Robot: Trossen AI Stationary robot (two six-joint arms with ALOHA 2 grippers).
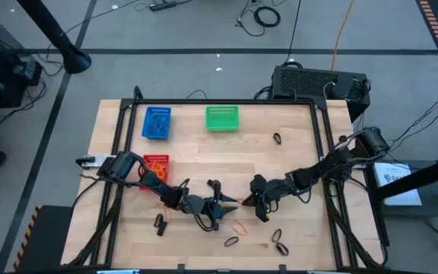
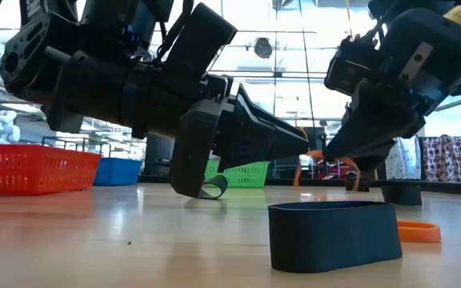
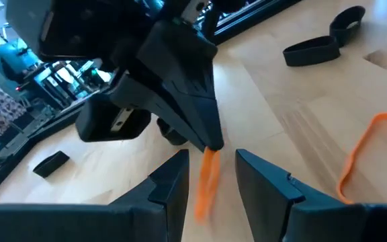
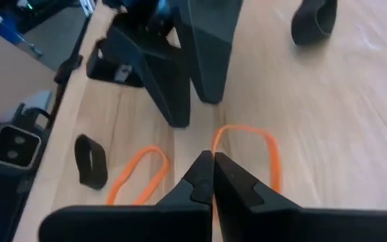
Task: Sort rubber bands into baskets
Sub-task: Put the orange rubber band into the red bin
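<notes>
My right gripper [image 4: 212,167] is shut on an orange rubber band [image 3: 209,176] near the middle of the table's front half. My left gripper [image 3: 210,191] faces it tip to tip and stands open. Its two fingers are on either side of the hanging band and do not visibly touch it. In the high view the two grippers, left [image 1: 225,205] and right [image 1: 252,201], nearly meet. The blue basket [image 1: 157,123] and the green basket [image 1: 222,118] stand at the far side. The red basket [image 1: 157,163] stands at the left, beside my left arm. My right gripper pinches the orange band's upper end [image 3: 210,153] between its two shut fingertips. The fingers slant down from the table's right side. The band hangs below the tips as a narrow loop, and its lower end shows, blurred, between my left gripper's fingers.
Loose bands lie on the wood. A second orange one [image 4: 136,176] and a black one [image 4: 90,161] lie close by. Other black ones lie near the front edge [image 1: 280,248] and at the far right [image 1: 277,138]. A wide black band [image 2: 333,232] stands close in the low view.
</notes>
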